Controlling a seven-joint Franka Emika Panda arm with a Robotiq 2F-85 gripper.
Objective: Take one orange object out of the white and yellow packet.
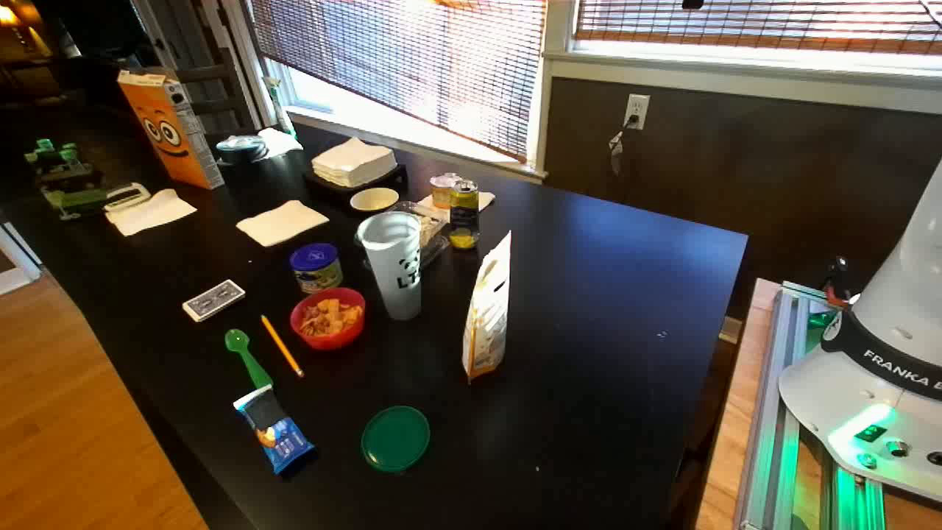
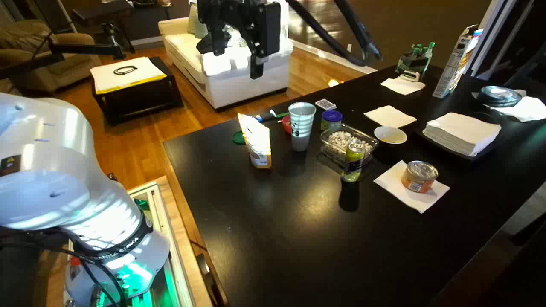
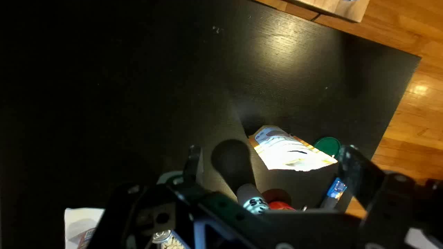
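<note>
Pincer [image 3: 270, 152]: jaws wide apart, nothing in their grip, up above the dark table [image 2: 290, 238].
Packet [image 1: 487, 324]: upright on the table, near the cup [image 1: 397, 276] but not touching it; I cannot see into it, so I cannot place the orange piece; glare hides much of the print.
Cup letters: in an exterior view I read LT under a black figure; I can't tell what the cup holds.
Red bowl [image 1: 327, 343]: filled with orange and tan snack pieces, near the cup.
Clear box [image 2: 330, 152]: holds plenty of whitish bits.
Tub [image 1: 319, 280]: closed with a blue lid [image 1: 314, 256]; yellowish label, words too small for me.
Small white bowl [image 2: 383, 130]: a yellowish patch shows inside.
Can [image 2: 353, 164]: yellow-green and dark, upright beside the clear box; I can't make out its lettering.
Tin [image 2: 419, 177]: orange label with a barcode, on a white napkin [image 2: 392, 181].
Cereal box [image 1: 165, 129]: orange, with a big-eyed smiling face on its front.
Blue wrapper [image 1: 276, 433]: print too small to read from here.
Arm band [image 1: 899, 368]: I read FRANKA in white letters.
</note>
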